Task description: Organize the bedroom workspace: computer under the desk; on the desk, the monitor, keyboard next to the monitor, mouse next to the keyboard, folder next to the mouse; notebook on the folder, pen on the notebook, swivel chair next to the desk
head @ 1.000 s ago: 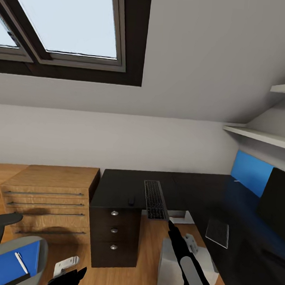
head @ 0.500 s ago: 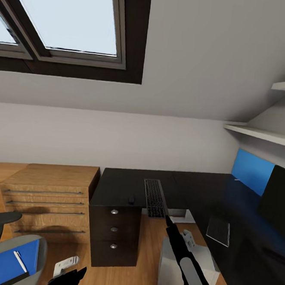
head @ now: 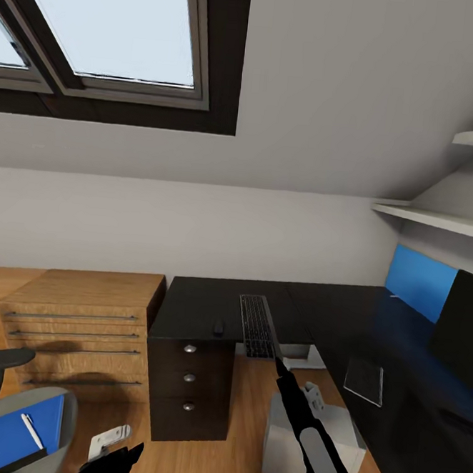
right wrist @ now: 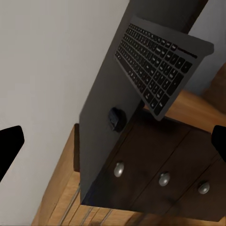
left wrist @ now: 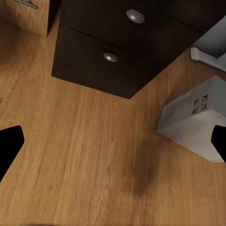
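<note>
Reaching forward, the right gripper has its fingers spread wide apart, empty, with the keyboard just beyond it, overhanging the counter edge, the mouse beside it. Below the left gripper, also spread apart, sits the computer on the floor. Off to the left, the folder lies on the swivel chair.

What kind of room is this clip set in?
Probably an attic home office or study corner: a sloped ceiling with a skylight, a black L-shaped desk carrying a keyboard and monitor, plus a swivel chair on wooden flooring.
</note>
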{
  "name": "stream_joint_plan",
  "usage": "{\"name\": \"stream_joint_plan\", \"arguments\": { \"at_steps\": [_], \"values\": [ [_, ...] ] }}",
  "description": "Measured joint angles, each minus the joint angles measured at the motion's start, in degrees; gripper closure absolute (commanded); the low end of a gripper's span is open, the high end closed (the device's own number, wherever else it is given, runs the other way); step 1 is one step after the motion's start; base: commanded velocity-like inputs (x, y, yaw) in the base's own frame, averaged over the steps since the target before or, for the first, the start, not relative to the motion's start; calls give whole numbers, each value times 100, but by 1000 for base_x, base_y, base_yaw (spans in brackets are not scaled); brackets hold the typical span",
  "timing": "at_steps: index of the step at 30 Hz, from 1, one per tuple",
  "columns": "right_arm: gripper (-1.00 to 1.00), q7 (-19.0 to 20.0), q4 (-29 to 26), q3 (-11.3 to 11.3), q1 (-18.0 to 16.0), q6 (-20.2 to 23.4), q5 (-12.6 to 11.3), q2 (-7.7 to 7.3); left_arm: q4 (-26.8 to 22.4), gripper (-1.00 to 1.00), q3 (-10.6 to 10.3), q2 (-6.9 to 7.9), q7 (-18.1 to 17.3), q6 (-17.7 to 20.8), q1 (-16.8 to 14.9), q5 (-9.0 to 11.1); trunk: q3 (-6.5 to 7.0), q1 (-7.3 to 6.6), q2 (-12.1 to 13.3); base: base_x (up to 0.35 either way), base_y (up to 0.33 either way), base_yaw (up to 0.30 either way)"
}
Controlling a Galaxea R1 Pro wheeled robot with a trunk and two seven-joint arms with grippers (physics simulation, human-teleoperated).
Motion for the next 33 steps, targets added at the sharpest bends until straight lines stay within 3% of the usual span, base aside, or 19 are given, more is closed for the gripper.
{"name": "stream_joint_plan", "arguments": {
  "at_steps": [4, 9, 13, 33],
  "values": [
    [-100, 8, 7, -15, 0, 256, -65, -17, 0, -100, 0, 1, 1, 0, 2, 0, -72, 88, -161, 0, 0, 0],
    [-100, 50, 6, 1, -1, 629, -342, -197, 0, -100, 0, 1, -4, 0, 3, 0, -162, 198, -361, 0, 0, 0],
    [-100, 176, 5, 5, -1, 710, -411, -272, 0, -100, 0, 1, -7, -11, 0, 0, -234, 286, -522, 0, 0, 0],
    [-100, 241, 5, 8, -1, 731, -420, -291, 65, -100, -3, -3, -6, -161, 2, -11, -593, 725, -1325, 0, 0, 0]
  ]
}}
